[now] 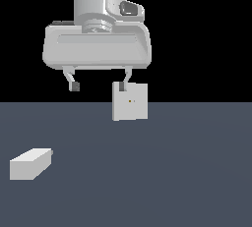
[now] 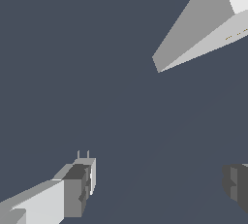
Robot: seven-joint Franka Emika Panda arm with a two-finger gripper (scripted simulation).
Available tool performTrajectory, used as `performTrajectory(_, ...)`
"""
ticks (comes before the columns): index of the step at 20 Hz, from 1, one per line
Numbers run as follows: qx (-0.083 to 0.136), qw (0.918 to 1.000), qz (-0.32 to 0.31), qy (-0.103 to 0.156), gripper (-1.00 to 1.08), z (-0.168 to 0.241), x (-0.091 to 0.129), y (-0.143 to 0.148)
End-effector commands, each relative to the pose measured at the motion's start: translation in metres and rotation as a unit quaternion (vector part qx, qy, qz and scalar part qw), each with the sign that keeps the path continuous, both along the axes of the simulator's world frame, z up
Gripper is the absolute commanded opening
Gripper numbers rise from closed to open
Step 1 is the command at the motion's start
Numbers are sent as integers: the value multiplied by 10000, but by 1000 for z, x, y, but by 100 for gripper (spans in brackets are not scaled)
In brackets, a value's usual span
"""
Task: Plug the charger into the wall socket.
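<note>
Nearest, the charger (image 1: 30,164), judged light, rigid and smooth, is lying untouched; its long sides are being favoured for the gripper (image 1: 99,87), jaws spread empty.

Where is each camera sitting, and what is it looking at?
Exterior view: off the arm, low, looking level across the floor at the wall socket and charger; the gripper hangs open above.
Wrist view: on the wrist, looking down past the gripper fingertips at the floor, charger and wall socket.
Both views show the charger, socket, floor and fingertips.
</note>
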State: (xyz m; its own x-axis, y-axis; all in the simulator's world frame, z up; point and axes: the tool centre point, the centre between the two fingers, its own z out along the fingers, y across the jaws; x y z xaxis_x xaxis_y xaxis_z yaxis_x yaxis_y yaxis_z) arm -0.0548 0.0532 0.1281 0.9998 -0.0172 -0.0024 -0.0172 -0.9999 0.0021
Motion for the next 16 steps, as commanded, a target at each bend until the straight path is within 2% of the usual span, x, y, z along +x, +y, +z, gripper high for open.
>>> performTrajectory(1, 5, 10000, 28, -6, 100, -14, -15, 17)
performTrajectory(9, 14, 10000, 85, -26, 100, -50, -52, 62)
performTrajectory(16, 14, 9999, 105, -34, 100, -65, -65, 79)
